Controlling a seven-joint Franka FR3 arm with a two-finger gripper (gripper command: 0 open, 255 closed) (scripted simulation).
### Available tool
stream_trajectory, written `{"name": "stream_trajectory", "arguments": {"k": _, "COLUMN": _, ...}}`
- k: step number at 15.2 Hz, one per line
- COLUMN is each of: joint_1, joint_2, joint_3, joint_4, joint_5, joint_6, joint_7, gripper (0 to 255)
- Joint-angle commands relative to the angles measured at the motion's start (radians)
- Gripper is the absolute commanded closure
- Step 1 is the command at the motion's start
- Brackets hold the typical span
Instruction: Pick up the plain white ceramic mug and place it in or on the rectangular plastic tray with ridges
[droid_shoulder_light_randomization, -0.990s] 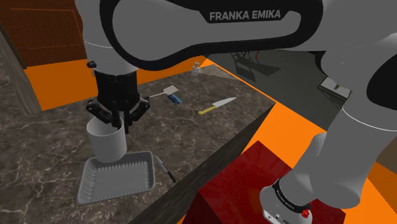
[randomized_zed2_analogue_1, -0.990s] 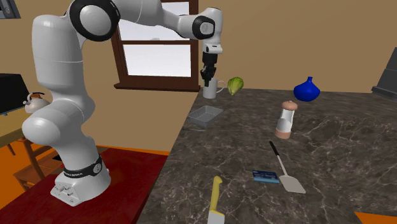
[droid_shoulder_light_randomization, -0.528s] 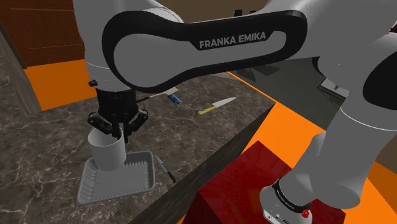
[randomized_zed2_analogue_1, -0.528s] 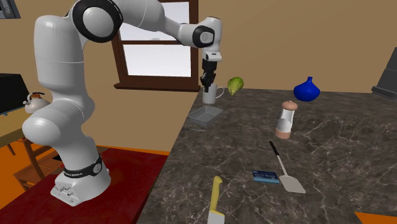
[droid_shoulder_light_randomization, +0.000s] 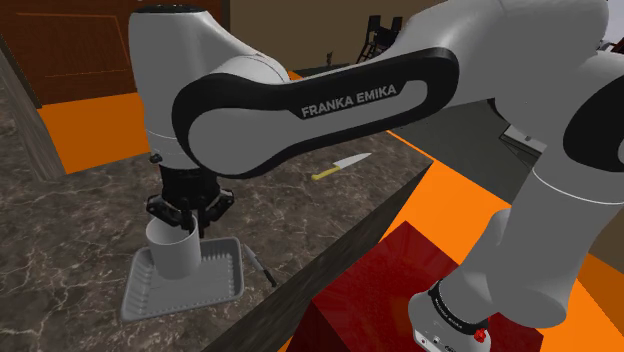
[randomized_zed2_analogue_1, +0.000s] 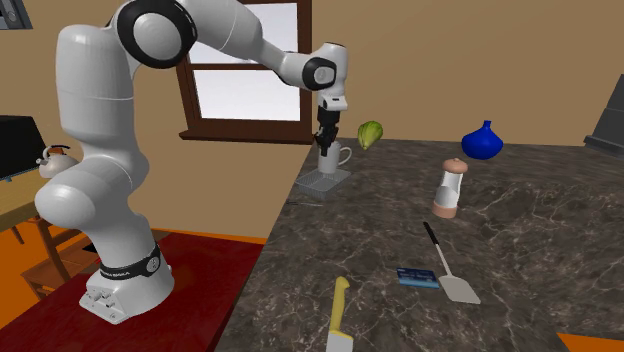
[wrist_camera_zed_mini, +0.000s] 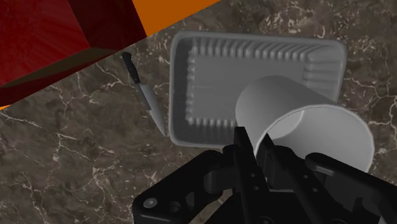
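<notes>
Lowered since a second ago: gripper (droid_shoulder_light_randomization: 186, 214) and mug (droid_shoulder_light_randomization: 172, 250), carried down from above the tray (droid_shoulder_light_randomization: 137, 299) until the mug's base sits within the tray's rim.

Step in hand: placement, near its end. The gripper is clamped on the mug's wall, one finger inside and one outside, as the wrist view shows (wrist_camera_zed_mini: 257, 153). Whether the base rests on the ridged floor I cannot tell. My judgement is that the next move calls for a last short descent if needed, then parting the fingers and lifting straight up so the mug is not tipped.

Second exterior view, left to right:
- kettle (randomized_zed2_analogue_1: 58, 160), on a side table beyond the arm;
- window (randomized_zed2_analogue_1: 250, 90), in the tan wall;
- tray (randomized_zed2_analogue_1: 322, 181) with mug (randomized_zed2_analogue_1: 330, 157), at the counter's far corner, by the edge facing the stand;
- green object (randomized_zed2_analogue_1: 370, 134), just beside the mug;
- yellow-handled knife (randomized_zed2_analogue_1: 338, 320), near edge;
- blue card (randomized_zed2_analogue_1: 415, 278) and spatula (randomized_zed2_analogue_1: 450, 265), close together;
- grinder (randomized_zed2_analogue_1: 452, 188), mid-counter;
- blue vase (randomized_zed2_analogue_1: 482, 142), far edge.

Surface: dark veined marble counter (randomized_zed2_analogue_1: 540, 250). Floor orange.
</notes>
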Motion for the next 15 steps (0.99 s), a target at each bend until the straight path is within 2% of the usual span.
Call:
{"name": "stream_trajectory", "arguments": {"k": 1, "joint_1": 0.002, "joint_2": 0.010, "joint_3": -0.001, "joint_4": -0.018, "joint_5": -0.005, "joint_6": 0.027, "joint_7": 0.002, "gripper": 255}}
{"name": "stream_trajectory", "arguments": {"k": 3, "joint_1": 0.003, "joint_2": 0.021, "joint_3": -0.004, "joint_4": -0.039, "joint_5": -0.011, "joint_6": 0.058, "joint_7": 0.003, "gripper": 255}}
{"name": "stream_trajectory", "arguments": {"k": 11, "joint_1": 0.003, "joint_2": 0.021, "joint_3": -0.004, "joint_4": -0.039, "joint_5": -0.011, "joint_6": 0.058, "joint_7": 0.003, "gripper": 255}}
{"name": "stream_trajectory", "arguments": {"k": 12, "joint_1": 0.003, "joint_2": 0.021, "joint_3": -0.004, "joint_4": -0.039, "joint_5": -0.011, "joint_6": 0.058, "joint_7": 0.003, "gripper": 0}}
{"name": "stream_trajectory", "arguments": {"k": 15, "joint_1": 0.003, "joint_2": 0.021, "joint_3": -0.004, "joint_4": -0.039, "joint_5": -0.011, "joint_6": 0.058, "joint_7": 0.003, "gripper": 0}}
